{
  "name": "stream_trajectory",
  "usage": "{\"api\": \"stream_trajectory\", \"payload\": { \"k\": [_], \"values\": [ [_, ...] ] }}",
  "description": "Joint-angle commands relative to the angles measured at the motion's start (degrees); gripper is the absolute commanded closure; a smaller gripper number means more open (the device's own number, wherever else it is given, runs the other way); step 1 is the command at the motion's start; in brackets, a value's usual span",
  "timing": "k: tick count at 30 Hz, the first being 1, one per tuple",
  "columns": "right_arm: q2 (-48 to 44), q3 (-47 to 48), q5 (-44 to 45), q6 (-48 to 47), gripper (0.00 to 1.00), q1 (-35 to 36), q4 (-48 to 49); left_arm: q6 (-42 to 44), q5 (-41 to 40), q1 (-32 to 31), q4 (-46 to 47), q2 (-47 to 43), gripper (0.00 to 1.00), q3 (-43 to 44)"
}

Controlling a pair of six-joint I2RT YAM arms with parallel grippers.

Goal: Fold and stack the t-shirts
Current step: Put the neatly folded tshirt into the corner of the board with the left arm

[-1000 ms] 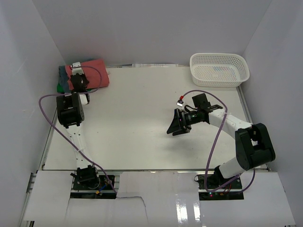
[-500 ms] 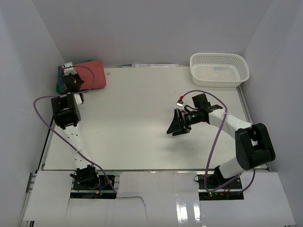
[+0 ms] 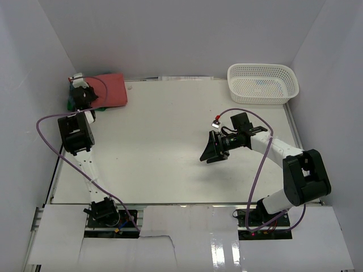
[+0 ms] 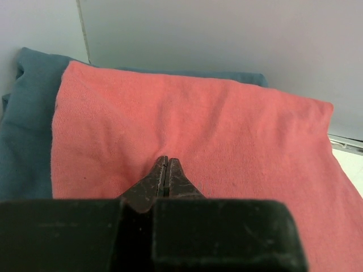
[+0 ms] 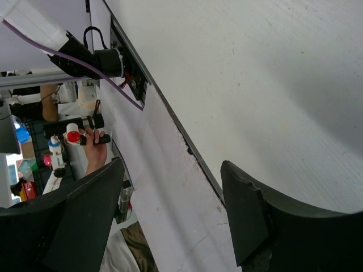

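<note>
In the far-left corner of the table (image 3: 159, 141), the left gripper (image 3: 83, 97) has reached farther back and left than a second ago, and its arm has swung that way with it. The coral-red shirt (image 3: 112, 88) it touches now sits farther left and looks squarer. The right arm has not moved.

From the left wrist camera, the left gripper (image 4: 165, 161) has its fingers pressed together, with the tips resting on the coral-red shirt (image 4: 198, 127) near the middle of its near part. I cannot tell whether any cloth is caught between them. The shirt spreads ahead and to both sides of the tips, lying on the blue shirt (image 4: 28, 130), whose edge shows at the left and along the back. A strip of the green shirt (image 3: 70, 104) shows just left of the gripper.

The right gripper (image 3: 211, 150) hangs spread and empty over mid-table, well apart from the shirts and the white basket (image 3: 232, 79).
</note>
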Motion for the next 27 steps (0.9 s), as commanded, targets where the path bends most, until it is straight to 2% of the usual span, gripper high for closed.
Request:
{"api": "stream_trajectory", "payload": {
  "k": [1, 7, 15, 19, 21, 22, 23, 24, 25, 26, 27],
  "values": [
    [-2.0, -0.6, -1.1, 0.3, 0.25, 0.3, 0.5, -0.7, 2.0, 1.0, -3.0, 1.3, 1.00, 0.4],
    [-2.0, -0.3, -0.9, 0.6, 0.25, 0.3, 0.5, -1.3, 2.4, 1.0, -3.7, 0.4, 1.00, 0.9],
    [-2.8, 0.4, -0.6, 0.9, 0.25, 0.5, 0.6, -2.3, 2.5, 0.7, -5.9, -5.7, 0.90, 6.7],
    [-4.0, 1.0, -0.3, 0.4, 0.25, 0.6, -0.4, -0.8, 1.7, -0.1, -7.2, -12.1, 0.83, 4.4],
    [-4.2, 1.2, -0.1, 0.1, 0.25, 0.6, -0.7, -0.3, 0.6, -0.7, -7.6, -17.6, 0.71, 1.4],
    [-4.7, 1.3, 0.0, 0.0, 0.25, 0.6, -0.6, -0.4, -0.3, -0.8, -7.6, -19.6, 0.59, -2.4],
    [-4.9, 1.4, 0.1, -0.1, 0.25, 0.6, -0.6, -0.6, -1.1, -0.9, -7.6, -21.7, 0.39, -4.6],
    [-5.0, 1.6, 0.1, -0.3, 0.25, 0.6, -0.7, -0.7, -1.8, -1.2, -7.7, -25.9, 0.32, -6.8],
    [-5.4, 1.8, 0.2, -0.4, 0.25, 0.6, -0.7, -0.8, -2.4, -1.3, -8.1, -27.8, 0.10, -11.1],
    [-5.6, 1.9, 0.3, -0.4, 0.25, 0.6, -0.7, -1.0, -3.1, -1.4, -9.0, -32.1, 0.02, -13.1],
    [-6.0, 2.0, 0.4, -0.4, 0.24, 0.7, -0.7, -1.1, -3.3, -1.3, -9.7, -34.4, 0.02, -15.1]
  ]
}}
